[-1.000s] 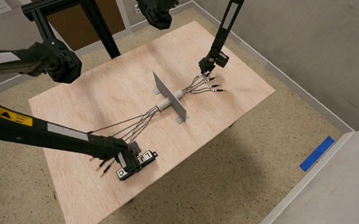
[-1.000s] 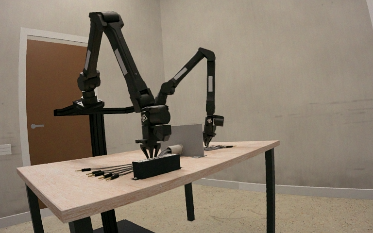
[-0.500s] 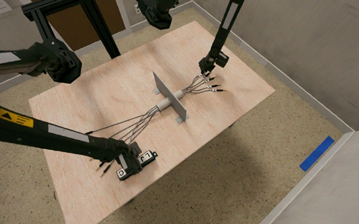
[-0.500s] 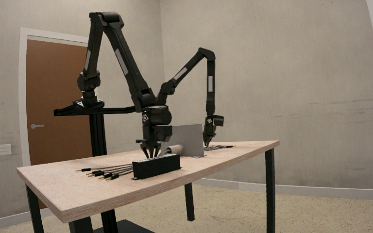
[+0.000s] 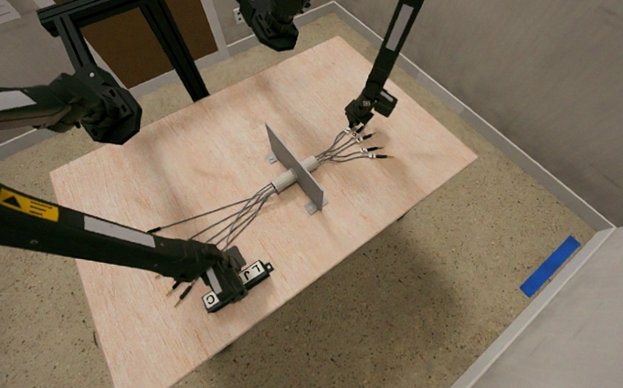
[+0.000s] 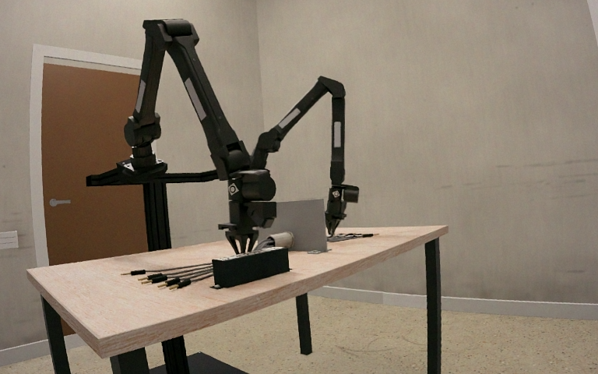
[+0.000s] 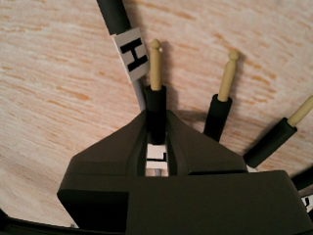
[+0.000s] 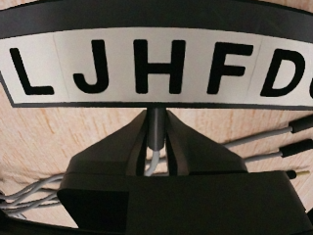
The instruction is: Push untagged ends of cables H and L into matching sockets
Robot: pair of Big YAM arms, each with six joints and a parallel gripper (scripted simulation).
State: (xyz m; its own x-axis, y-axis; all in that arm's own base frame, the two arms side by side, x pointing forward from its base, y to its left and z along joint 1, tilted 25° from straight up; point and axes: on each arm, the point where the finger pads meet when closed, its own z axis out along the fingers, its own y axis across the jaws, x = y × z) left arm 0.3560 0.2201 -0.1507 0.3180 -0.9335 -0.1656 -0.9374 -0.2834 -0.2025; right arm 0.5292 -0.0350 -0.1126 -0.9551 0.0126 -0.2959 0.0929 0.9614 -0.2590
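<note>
my right gripper [image 6: 241, 252] is pointing down just behind the black junction box [image 6: 250, 267]. on the table [image 6: 131, 315], several black cable plugs with brass-coloured tips [image 6: 164, 279] are lying beside this box. my left gripper [image 6: 332, 234] is lower over the far part of the table, beyond the upright grey panel [image 6: 304, 224].
</note>
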